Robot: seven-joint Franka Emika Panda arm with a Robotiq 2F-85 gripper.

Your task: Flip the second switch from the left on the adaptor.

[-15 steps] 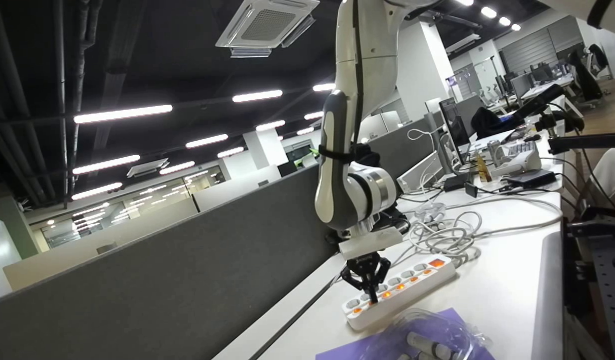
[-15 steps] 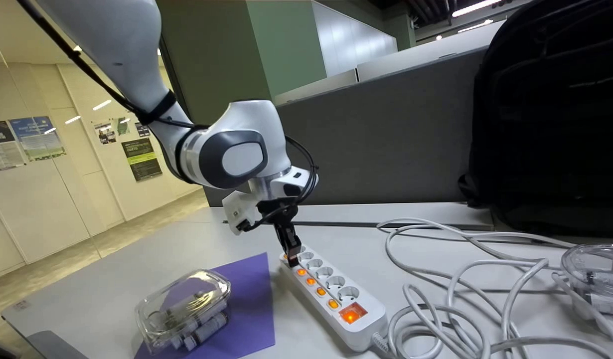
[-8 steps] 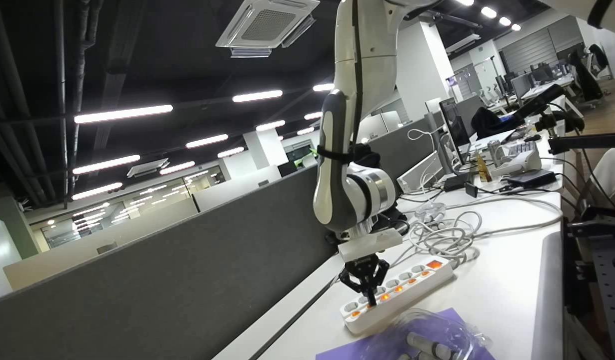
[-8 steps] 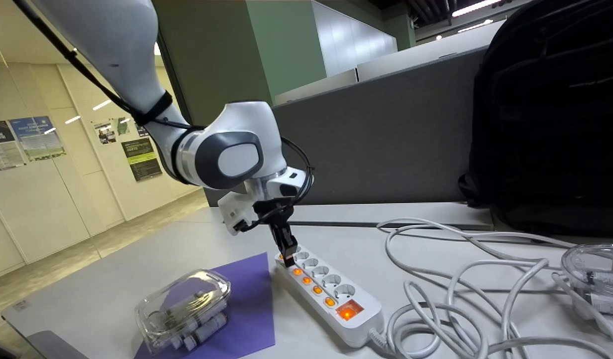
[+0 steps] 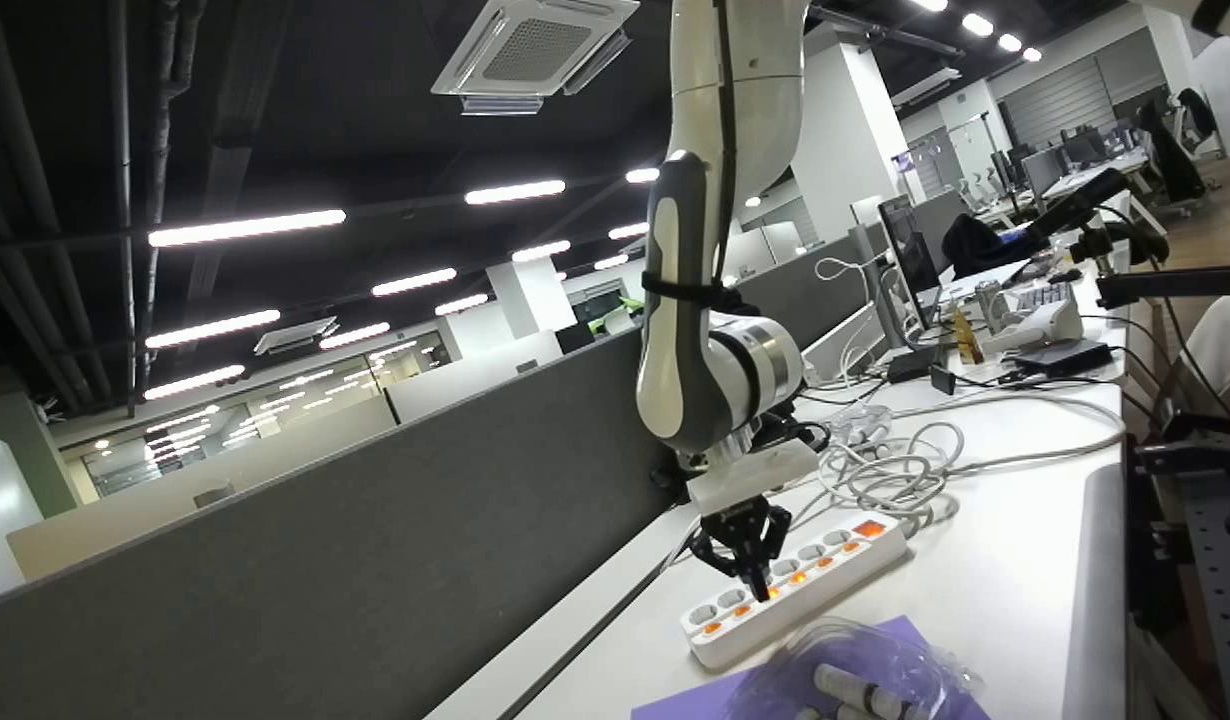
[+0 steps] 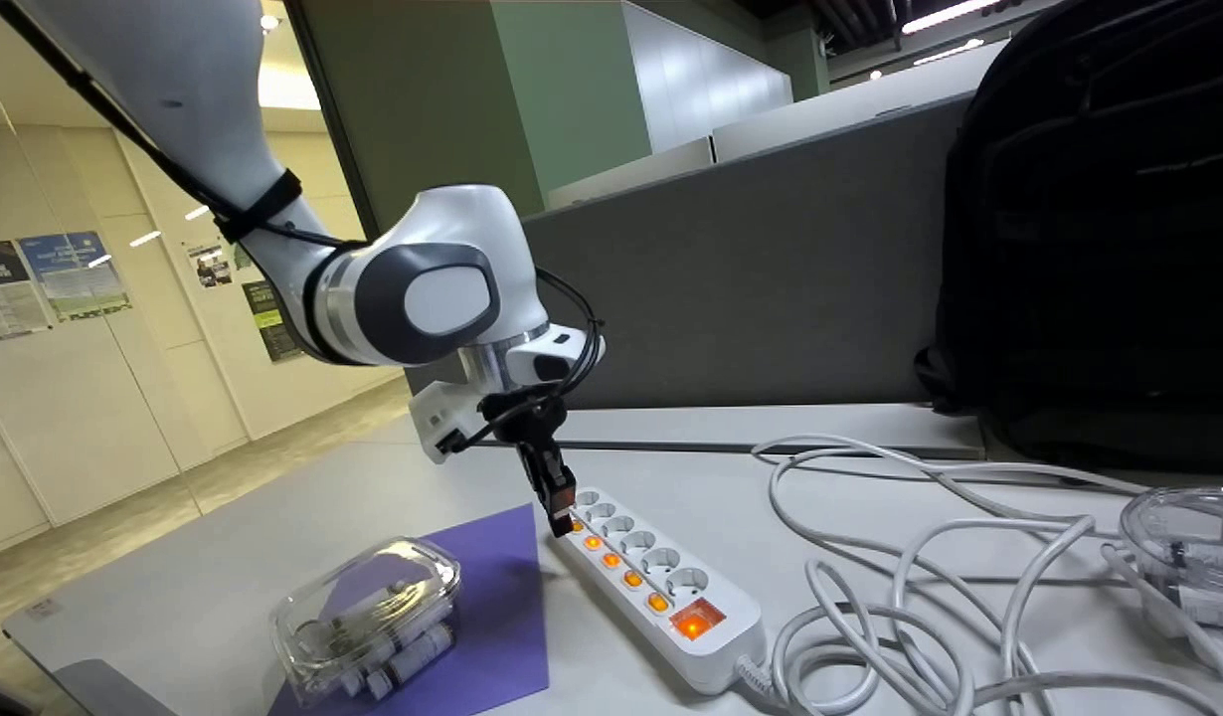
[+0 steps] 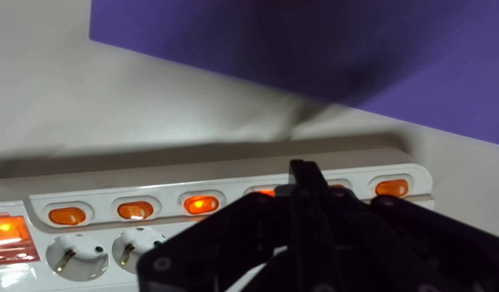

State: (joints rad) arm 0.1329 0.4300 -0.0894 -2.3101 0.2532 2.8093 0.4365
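The adaptor (image 5: pixel 805 608) is a long white strip on the white desk, also in an exterior view (image 6: pixel 743 622) and the wrist view (image 7: pixel 168 190). The second switch (image 5: pixel 741 611) shows clear of the fingers in an exterior view, a duller orange than the two brightly lit switches beside it. It is partly hidden by the fingers in the wrist view (image 7: pixel 337 186) and shows at the fingertips' edge in an exterior view (image 6: pixel 577 527). My gripper (image 5: pixel 760 597) is shut and empty, its fingertips above the strip, apparently not touching it; it also shows elsewhere (image 6: pixel 562 532) (image 7: pixel 303 163).
A purple sheet (image 6: pixel 512 607) lies beside the strip, with a clear plastic box of small bottles (image 6: pixel 363 622) on it. A tangle of white cable (image 6: pixel 920 557) lies past the strip's cord end. A grey partition (image 6: pixel 771 328) and a black backpack (image 6: pixel 1089 249) stand behind.
My shut gripper has lifted off the second switch and moved aside, uncovering that switch. The strip slid slightly between one second and half a second ago, and has stayed put since.
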